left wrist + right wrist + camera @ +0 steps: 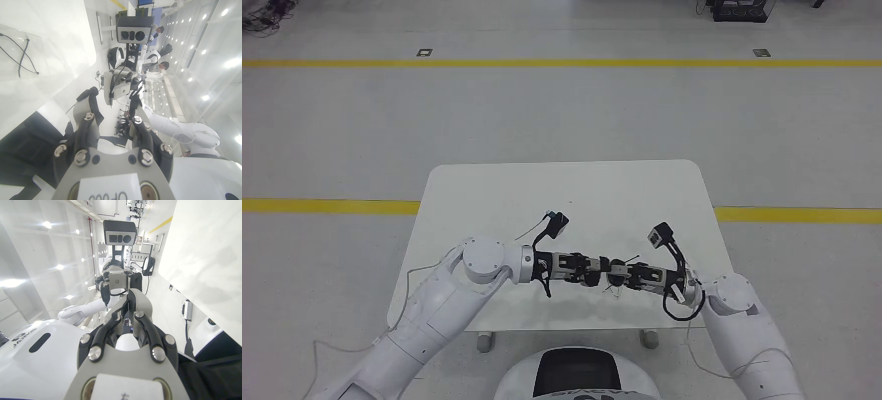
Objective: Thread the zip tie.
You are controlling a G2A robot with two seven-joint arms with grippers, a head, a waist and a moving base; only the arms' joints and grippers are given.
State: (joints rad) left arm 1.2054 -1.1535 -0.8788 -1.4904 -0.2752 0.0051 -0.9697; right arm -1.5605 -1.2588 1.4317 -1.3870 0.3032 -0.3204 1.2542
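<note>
I see both grippers nearly tip to tip above the table, at its robot-side edge. The left gripper stands about half open and holds nothing. The right gripper is pressed closed; if a tie is inside, I cannot tell. Black zip ties lie crossed on the table, at a clear sheet.

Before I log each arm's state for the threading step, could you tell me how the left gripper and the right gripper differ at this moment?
The left gripper is about half open, its jaws standing apart, while the right gripper is shut, its jaws drawn almost together. The left gripper points toward the robot's right and the right gripper toward its left, so they face each other. Both are of the same build and hang above the near part of the table, tips almost meeting.
</note>
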